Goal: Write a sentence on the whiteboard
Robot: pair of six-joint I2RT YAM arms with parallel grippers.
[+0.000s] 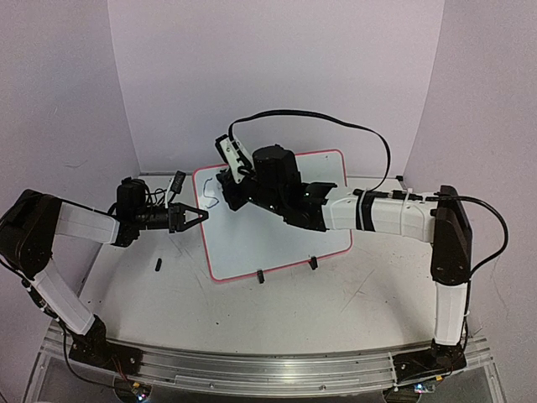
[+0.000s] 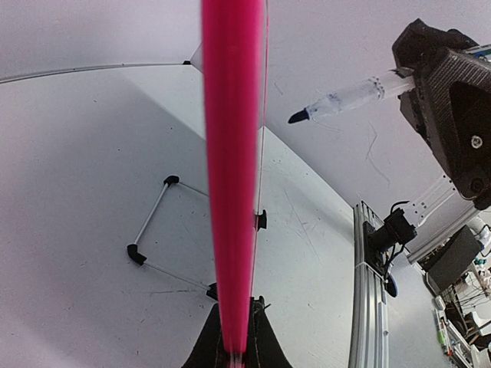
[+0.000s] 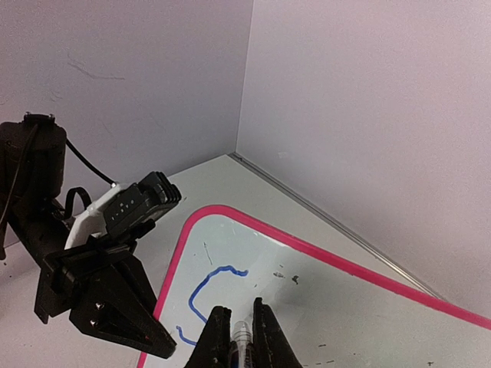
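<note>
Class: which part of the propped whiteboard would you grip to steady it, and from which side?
Grip the thin frame at the left edge of the whiteboard, coming from the left, one finger on each face. It leans on its feet, so that edge stands free, and the right hand needs the face clear for its marker. The left hand sits there.

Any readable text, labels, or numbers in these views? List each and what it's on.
None readable.
On the whiteboard: only blue strokes, a loose squiggle that forms no letter or word.
On the marker held in the right gripper: no print that can be made out.
</note>
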